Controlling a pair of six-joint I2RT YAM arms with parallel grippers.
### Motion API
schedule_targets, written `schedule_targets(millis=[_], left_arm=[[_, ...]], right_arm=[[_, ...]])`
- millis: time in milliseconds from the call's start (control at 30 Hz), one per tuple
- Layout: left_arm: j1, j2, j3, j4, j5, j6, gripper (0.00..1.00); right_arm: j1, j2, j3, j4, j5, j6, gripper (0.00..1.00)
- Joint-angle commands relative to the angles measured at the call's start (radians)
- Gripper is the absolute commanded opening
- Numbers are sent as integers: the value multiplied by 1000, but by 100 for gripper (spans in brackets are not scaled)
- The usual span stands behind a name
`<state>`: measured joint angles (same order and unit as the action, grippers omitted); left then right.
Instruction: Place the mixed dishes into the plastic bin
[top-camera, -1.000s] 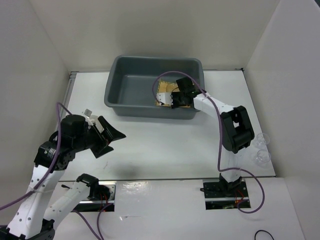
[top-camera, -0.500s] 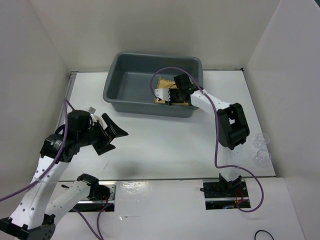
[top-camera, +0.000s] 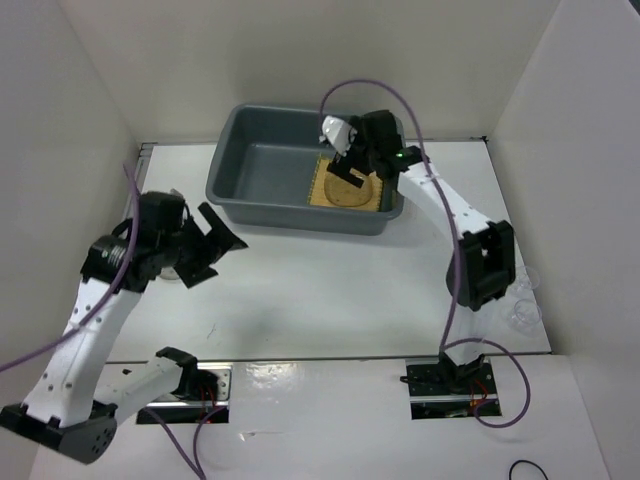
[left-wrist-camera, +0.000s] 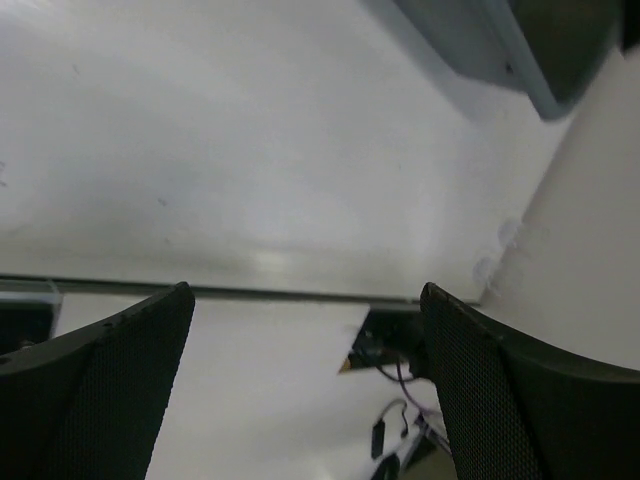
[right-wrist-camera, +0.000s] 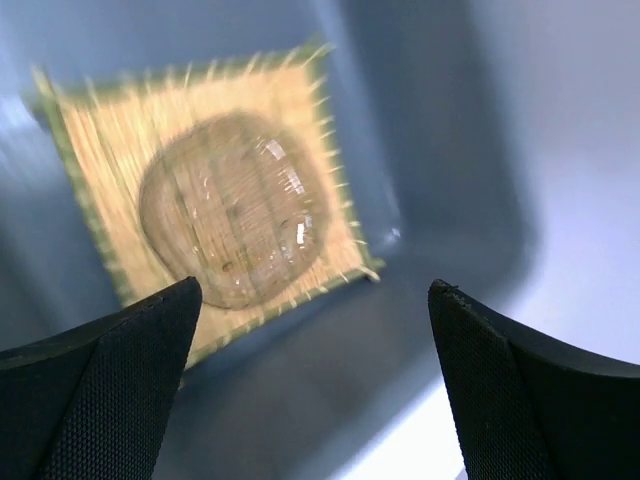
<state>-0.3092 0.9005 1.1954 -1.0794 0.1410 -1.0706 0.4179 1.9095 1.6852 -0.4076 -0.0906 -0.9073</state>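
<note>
**White bench (top-camera: 330, 290): bamboo mat (right-wrist-camera: 100, 130) down in grey bin (top-camera: 262, 172)**

Mat lies flat at the bin's right end, clear plate (right-wrist-camera: 230, 210) on top, so I judge both delivered. Above them my right end effector (right-wrist-camera: 312, 290) hangs spread wide, empty. Over bare bench, my left end effector (left-wrist-camera: 305, 290) is equally wide, empty. At the bench's right edge, clear dishes (top-camera: 521, 310) not yet binned.

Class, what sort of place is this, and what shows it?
Probably a robot test cell: white walls box in a white table, a left arm and right arm stand at its edge, a bin holds a mat and plate.
</note>
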Motion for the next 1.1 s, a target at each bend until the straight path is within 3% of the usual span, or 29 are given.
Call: schedule_targets(millis=[0,100,200,233,367,500,700,933,1067], left_arm=[[18,144,157,-144,-254,52,100],[143,224,155,-66,-238,83,100],[376,233,-12,110,16,130,100],[501,233,-43,110,40,142,100],[708,218,-63,142,20,305,100],[763,336,-54,108,-98,304,100],[863,397,-149,281,-119,276,100],[886,509,-209,511,32,397,99],[886,684,-168,521,66,483,89]], right_arm=[[-4,-202,74,-119,17,322,98],[5,-335,-86,-132,124,471,98],[5,-501,-312,-120,208,551,98],[19,-591,-367,-132,222,564,98],[140,-874,-689,-67,409,588,98],[108,-981,-789,-54,442,642,98],[82,-1049,-900,-76,453,660,98],[82,-1058,-937,-50,463,650,98],[82,-1058,-937,-50,463,650,98]])
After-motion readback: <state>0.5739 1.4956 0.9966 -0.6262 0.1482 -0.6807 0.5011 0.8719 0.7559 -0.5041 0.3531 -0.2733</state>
